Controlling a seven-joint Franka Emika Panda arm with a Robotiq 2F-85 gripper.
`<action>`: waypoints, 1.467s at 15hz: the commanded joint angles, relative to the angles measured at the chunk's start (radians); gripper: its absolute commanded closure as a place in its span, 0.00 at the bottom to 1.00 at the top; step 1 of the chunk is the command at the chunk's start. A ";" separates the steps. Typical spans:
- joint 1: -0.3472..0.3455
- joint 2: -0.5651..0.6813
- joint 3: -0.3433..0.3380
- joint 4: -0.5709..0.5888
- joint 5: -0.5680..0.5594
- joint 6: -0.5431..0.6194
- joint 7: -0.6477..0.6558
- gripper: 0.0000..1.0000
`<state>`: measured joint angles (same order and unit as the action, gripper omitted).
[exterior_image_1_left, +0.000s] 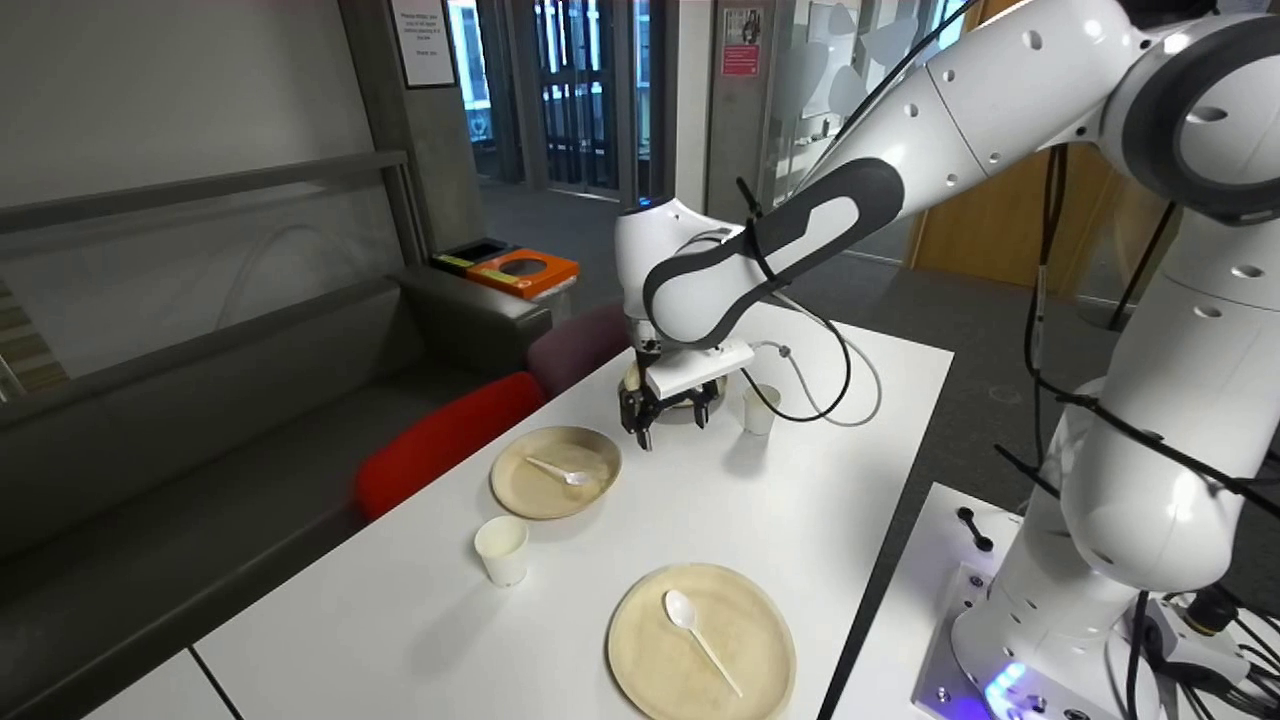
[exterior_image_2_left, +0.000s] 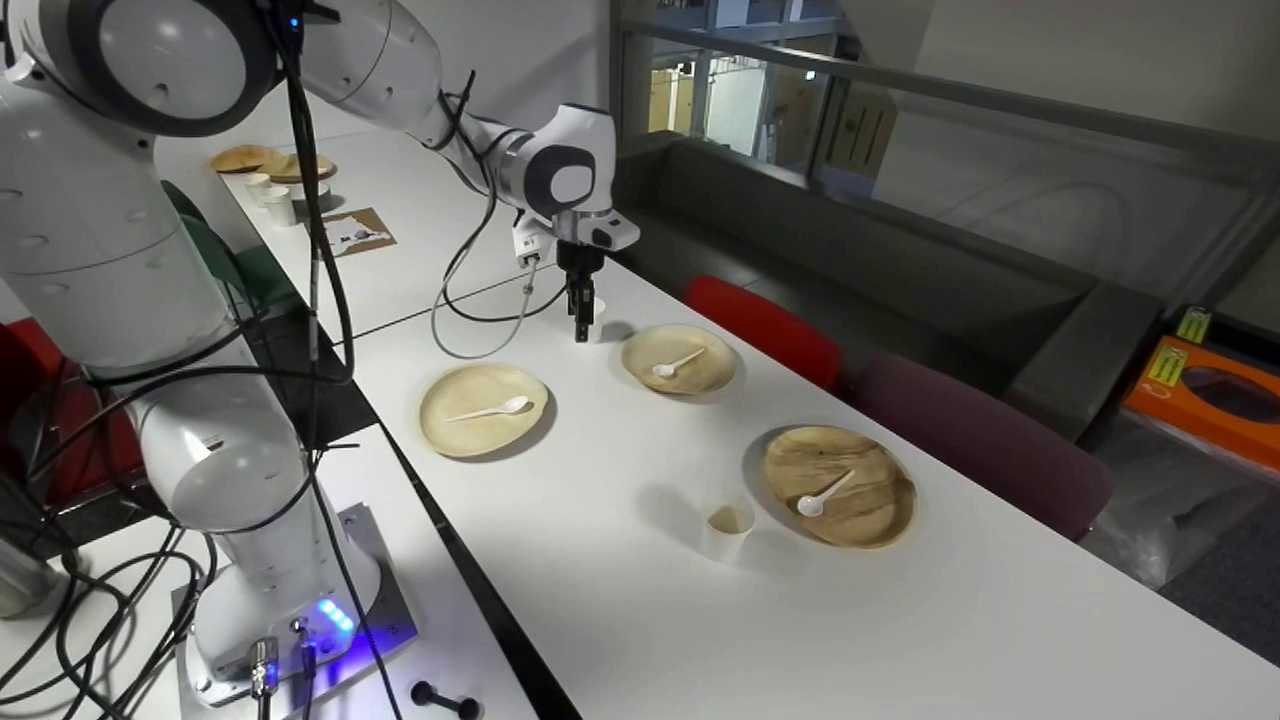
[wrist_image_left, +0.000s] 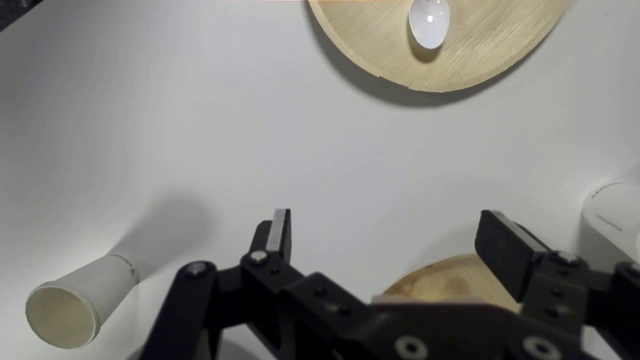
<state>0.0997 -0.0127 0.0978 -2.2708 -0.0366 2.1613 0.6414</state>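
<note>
My gripper (exterior_image_1_left: 673, 429) is held above the white table in both exterior views, fingers pointing down. In the wrist view the jaws stand wide apart with nothing between the fingertips. A round tan plate (wrist_image_left: 450, 277) lies partly hidden under the gripper there, at the bottom. Another plate (wrist_image_left: 360, 40) with a white spoon (wrist_image_left: 430, 25) is at the top edge. To the left of the jaws is a paper cup (wrist_image_left: 107, 285); a second cup (wrist_image_left: 612, 215) is cut off at the right edge. In an exterior view a third plate (exterior_image_2_left: 870, 500) carries a spoon (exterior_image_2_left: 812, 506).
A red chair (exterior_image_1_left: 440, 445) and a purple chair (exterior_image_2_left: 985, 450) stand against the table's long side, before a dark sofa (exterior_image_1_left: 200, 480). More cups (exterior_image_2_left: 278, 207) and plates (exterior_image_2_left: 243, 158) sit at the table's far end. Loose cables (exterior_image_1_left: 850, 400) loop from the wrist over the tabletop.
</note>
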 joint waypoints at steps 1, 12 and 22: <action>-0.003 0.003 -0.001 0.000 0.000 -0.002 -0.001 0.00; -0.019 0.109 -0.030 0.167 -0.027 -0.027 0.012 0.00; 0.085 0.465 -0.036 0.630 -0.071 -0.180 -0.055 0.00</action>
<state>0.1327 0.3700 0.0673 -1.7678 -0.0694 2.0682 0.6195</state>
